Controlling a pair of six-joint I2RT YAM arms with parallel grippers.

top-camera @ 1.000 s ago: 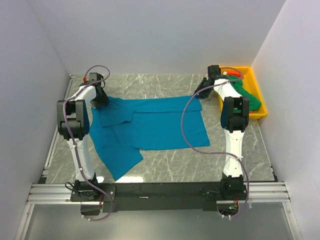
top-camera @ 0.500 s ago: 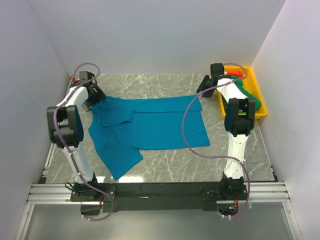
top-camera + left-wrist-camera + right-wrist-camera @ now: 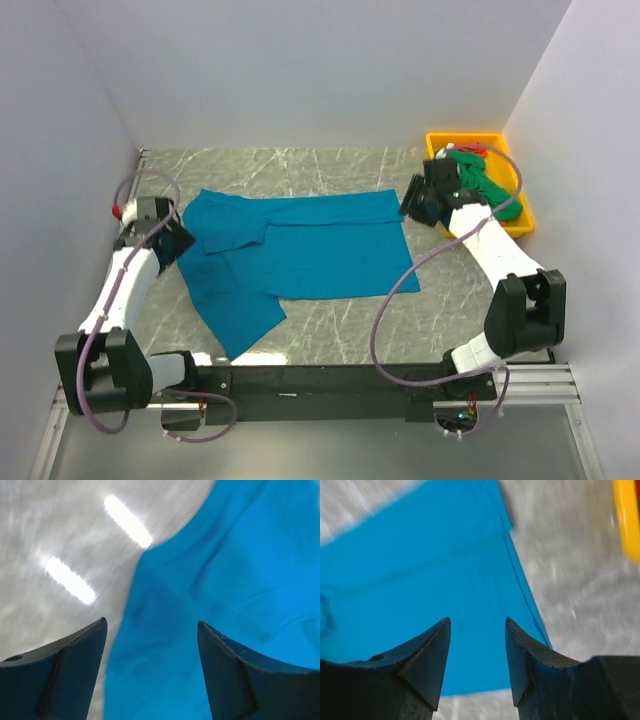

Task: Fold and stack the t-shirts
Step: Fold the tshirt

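Observation:
A teal-blue t-shirt (image 3: 310, 250) lies spread flat on the marble table, with its far part folded over and one sleeve pointing toward the near left. My left gripper (image 3: 178, 240) hovers open at the shirt's left edge; in the left wrist view only teal cloth (image 3: 240, 580) and table show between the fingers (image 3: 75, 660). At the shirt's far right corner, my right gripper (image 3: 412, 207) stands open and empty above the cloth (image 3: 420, 580). A green t-shirt (image 3: 490, 190) and a small red-orange piece (image 3: 478, 150) lie in the yellow bin (image 3: 520, 228).
The yellow bin stands at the far right against the wall, and its rim (image 3: 625, 520) shows in the right wrist view. White walls close in the table on three sides. A black rail (image 3: 320, 380) runs along the near edge.
Both grippers have opened wider and drawn back from the shirt's far corners toward the near side. The left arm has swung out to the left. The teal shirt lies where it was.

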